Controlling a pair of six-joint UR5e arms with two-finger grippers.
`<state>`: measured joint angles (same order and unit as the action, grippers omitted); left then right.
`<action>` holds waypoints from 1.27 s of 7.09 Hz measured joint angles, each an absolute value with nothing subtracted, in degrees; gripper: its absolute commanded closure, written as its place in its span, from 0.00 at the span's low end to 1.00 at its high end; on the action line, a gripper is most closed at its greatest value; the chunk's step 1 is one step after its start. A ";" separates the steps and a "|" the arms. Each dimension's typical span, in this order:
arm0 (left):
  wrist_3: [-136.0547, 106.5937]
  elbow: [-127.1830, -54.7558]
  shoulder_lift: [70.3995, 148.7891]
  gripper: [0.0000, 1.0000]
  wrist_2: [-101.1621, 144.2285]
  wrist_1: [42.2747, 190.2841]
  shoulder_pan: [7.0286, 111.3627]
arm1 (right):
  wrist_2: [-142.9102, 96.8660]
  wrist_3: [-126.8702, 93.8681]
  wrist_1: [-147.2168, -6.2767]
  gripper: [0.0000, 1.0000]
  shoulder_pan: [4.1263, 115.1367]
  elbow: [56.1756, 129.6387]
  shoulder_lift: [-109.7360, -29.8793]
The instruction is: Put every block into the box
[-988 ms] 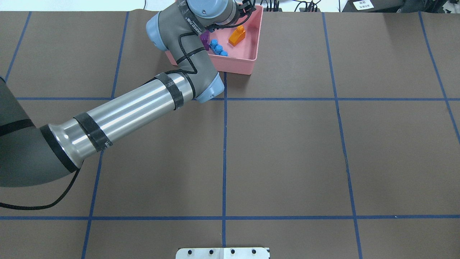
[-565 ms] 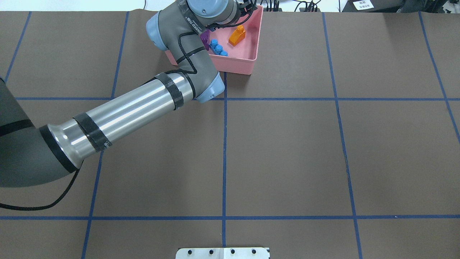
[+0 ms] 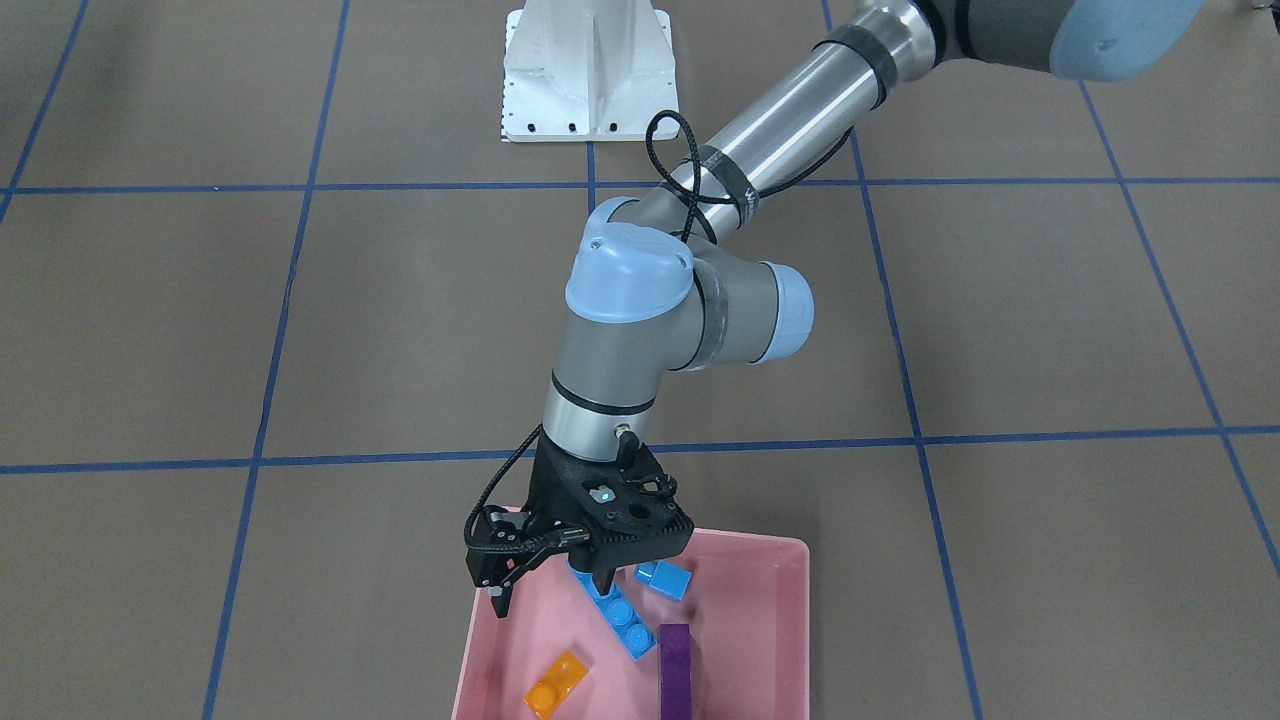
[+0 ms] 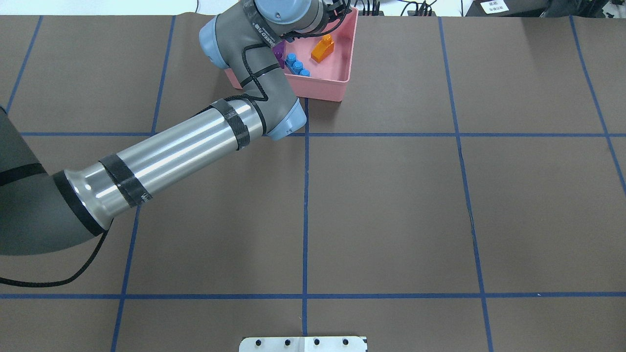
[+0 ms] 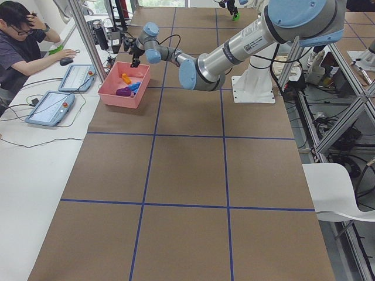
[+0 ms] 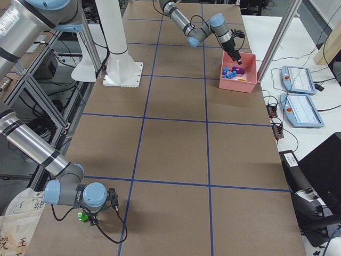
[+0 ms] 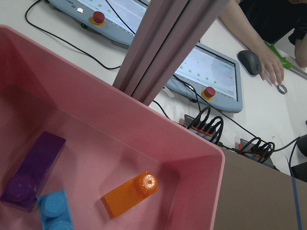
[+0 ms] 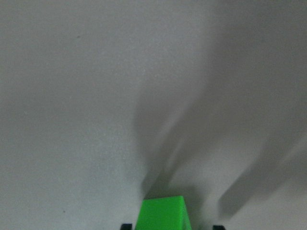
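Note:
The pink box (image 3: 780, 600) sits at the table's far edge and also shows in the overhead view (image 4: 342, 58). In it lie the orange block (image 3: 555, 685), the long blue block (image 3: 620, 615), the short blue block (image 3: 665, 578) and the purple block (image 3: 676, 670). My left gripper (image 3: 552, 592) hovers over the box's near-robot edge, open and empty. My right gripper (image 6: 85, 217) is far off, low beside the table's end. It is closing on the green block (image 8: 163, 213), which also shows in the exterior right view (image 6: 81, 216).
A white pedestal base (image 3: 590, 70) stands at the robot's side of the table. Just beyond the box are an aluminium post (image 7: 163, 43), operator tablets (image 7: 211, 72) and cables. A person (image 5: 23, 41) sits at the bench there.
My left gripper has stayed still over the box. The blocks in the box have not moved.

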<state>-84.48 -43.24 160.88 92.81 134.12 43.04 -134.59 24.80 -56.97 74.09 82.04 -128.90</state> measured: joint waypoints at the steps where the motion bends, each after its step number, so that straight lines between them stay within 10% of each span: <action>1: -84.42 -43.32 160.86 0.00 92.81 134.12 42.90 | -134.68 24.96 -56.96 1.00 74.09 81.97 -128.92; 9: -84.69 -46.94 159.69 0.00 93.11 133.85 41.92 | -133.86 25.58 -60.20 1.00 75.25 93.48 -129.05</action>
